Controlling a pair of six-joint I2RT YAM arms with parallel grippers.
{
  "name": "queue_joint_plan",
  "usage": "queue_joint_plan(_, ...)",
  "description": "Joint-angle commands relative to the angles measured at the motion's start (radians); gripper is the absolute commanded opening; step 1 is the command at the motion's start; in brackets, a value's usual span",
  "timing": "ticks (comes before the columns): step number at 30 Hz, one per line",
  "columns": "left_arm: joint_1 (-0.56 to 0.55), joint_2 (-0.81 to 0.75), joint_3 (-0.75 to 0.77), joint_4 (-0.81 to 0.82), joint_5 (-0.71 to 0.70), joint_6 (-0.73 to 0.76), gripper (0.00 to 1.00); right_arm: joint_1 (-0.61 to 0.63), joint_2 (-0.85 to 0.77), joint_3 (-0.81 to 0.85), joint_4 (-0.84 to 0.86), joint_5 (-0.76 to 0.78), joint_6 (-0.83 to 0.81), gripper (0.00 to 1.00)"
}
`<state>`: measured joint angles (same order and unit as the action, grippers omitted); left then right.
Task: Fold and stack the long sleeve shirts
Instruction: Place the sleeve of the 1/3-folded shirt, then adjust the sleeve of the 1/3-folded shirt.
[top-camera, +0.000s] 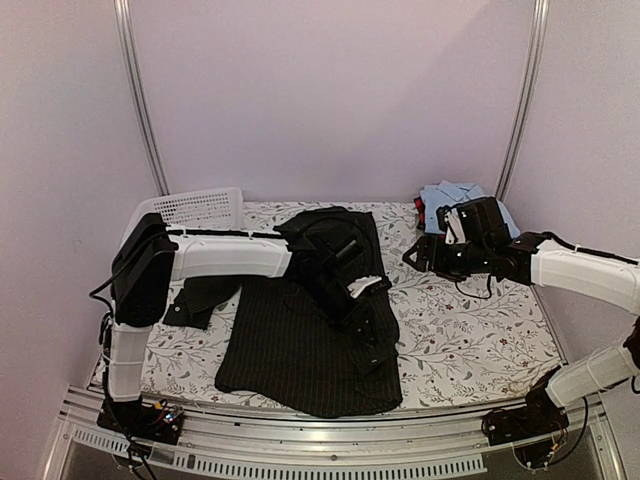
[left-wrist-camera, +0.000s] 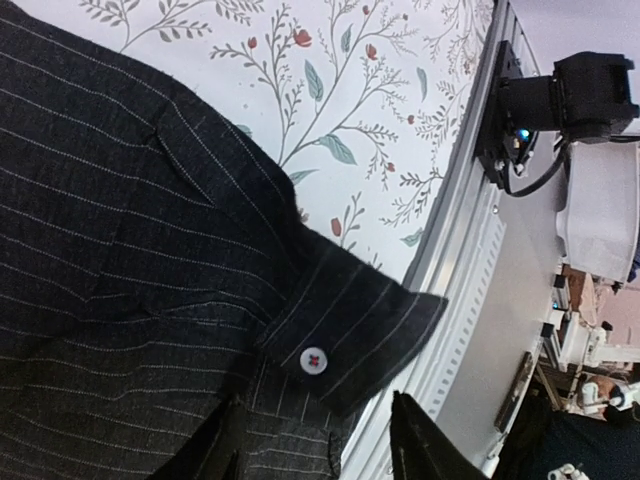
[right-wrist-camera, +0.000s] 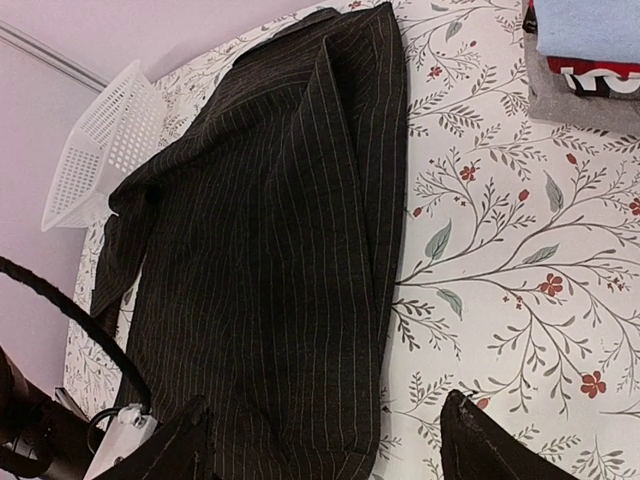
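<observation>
The black pinstriped long sleeve shirt (top-camera: 290, 345) lies spread on the floral table cover, one sleeve trailing left (top-camera: 200, 298). My left gripper (top-camera: 368, 305) hovers over the shirt's right side. In the left wrist view its fingers (left-wrist-camera: 420, 445) stand apart, open, and the cuff with a white button (left-wrist-camera: 313, 360) lies just beyond them, near the table's front edge. My right gripper (top-camera: 412, 257) hangs open to the right of the shirt; in its wrist view the gripper (right-wrist-camera: 330, 450) is beside the shirt's folded edge (right-wrist-camera: 270, 250), holding nothing. A light blue shirt (top-camera: 455, 193) tops a pile at the back right.
A white mesh basket (top-camera: 195, 208) stands tilted at the back left, also in the right wrist view (right-wrist-camera: 100, 140). The pile under the blue shirt (right-wrist-camera: 590, 25) includes grey and red-striped cloth (right-wrist-camera: 565, 95). The metal front rail (left-wrist-camera: 470, 230) runs close to the cuff.
</observation>
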<state>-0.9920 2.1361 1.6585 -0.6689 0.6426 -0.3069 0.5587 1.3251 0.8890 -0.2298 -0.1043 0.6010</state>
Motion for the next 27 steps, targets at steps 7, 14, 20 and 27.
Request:
queue_joint_plan(7,0.058,-0.094,-0.075,0.105,-0.028,-0.072,0.47,0.111,-0.033,-0.049,-0.092,0.034,-0.013,0.68)
queue_joint_plan(14,0.189,-0.160,-0.264,0.248,-0.150,-0.228,0.45,0.330,-0.017,-0.056,-0.187,0.098,0.022,0.67)
queue_joint_plan(20,0.245,-0.145,-0.305,0.343,-0.137,-0.297,0.44,0.536,0.099,0.015,-0.273,0.158,0.061,0.65)
queue_joint_plan(27,0.258,-0.108,-0.309,0.390,-0.169,-0.353,0.44,0.654,0.300,0.159,-0.393,0.260,0.103,0.57)
